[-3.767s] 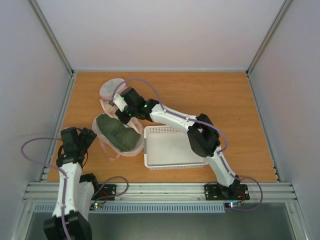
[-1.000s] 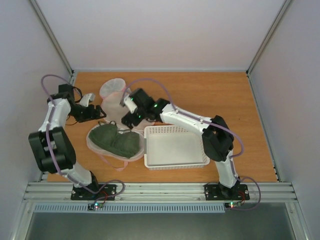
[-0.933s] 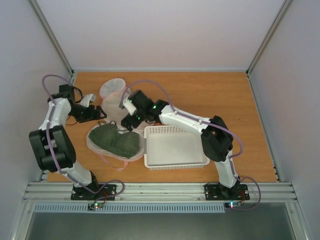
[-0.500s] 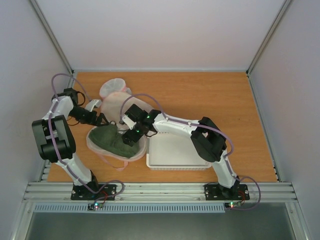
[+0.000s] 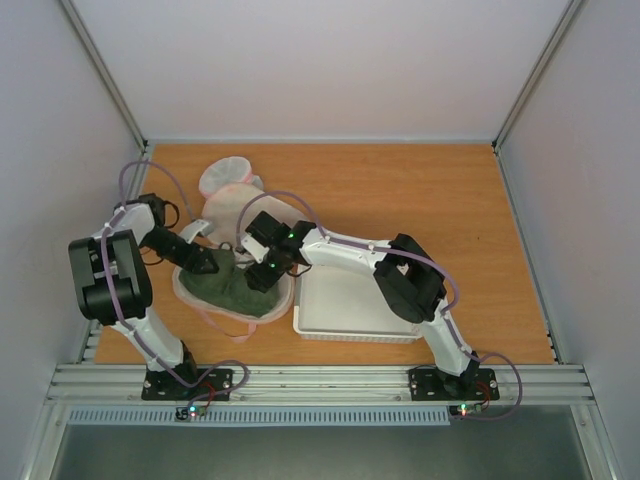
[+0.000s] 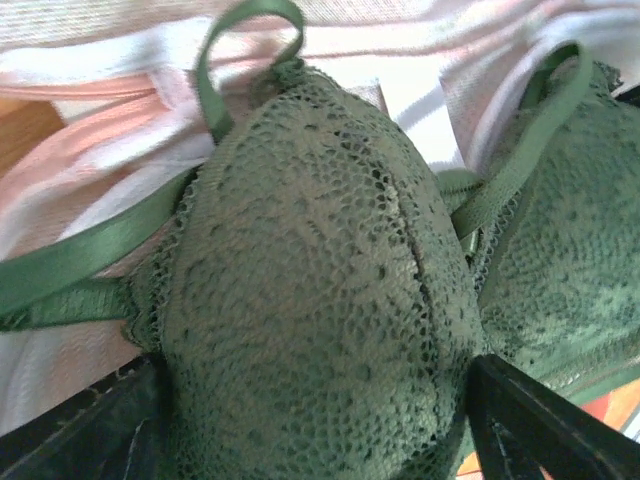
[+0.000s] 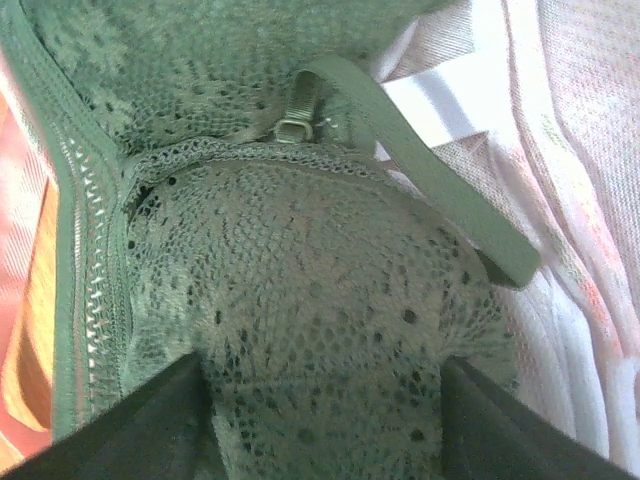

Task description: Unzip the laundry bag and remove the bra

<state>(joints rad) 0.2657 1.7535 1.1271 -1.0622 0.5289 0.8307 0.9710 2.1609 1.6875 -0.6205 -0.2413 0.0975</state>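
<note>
Both arms had swung in over the bra (image 5: pixel 235 282) since a second before, when the left one reached in just left of the bag and the right one hovered beyond the cups. It lay cups up in the opened near lobe of the laundry bag (image 5: pixel 222 212), on the left half of the counter (image 5: pixel 430 200), with white mesh and pink trim showing around it in both wrist views. A thin green strap (image 6: pixel 250 20) looped up from the top of one cup, and a small metal slider (image 7: pixel 293 118) sat on another strap. The left tool (image 5: pixel 208 263) was down on the left cup with its dark fingers (image 6: pixel 540 420) spread to either side of it; the right tool (image 5: pixel 262 277) straddled the other cup the same way. Whether either was pinching the lace, I could not tell. A pink loop strap (image 5: pixel 215 312) trailed toward the near edge. Just right of the bag stood a white basket (image 5: pixel 350 305), and a round mesh pouch (image 5: pixel 222 177) lay beyond the bag's far lobe.
</note>
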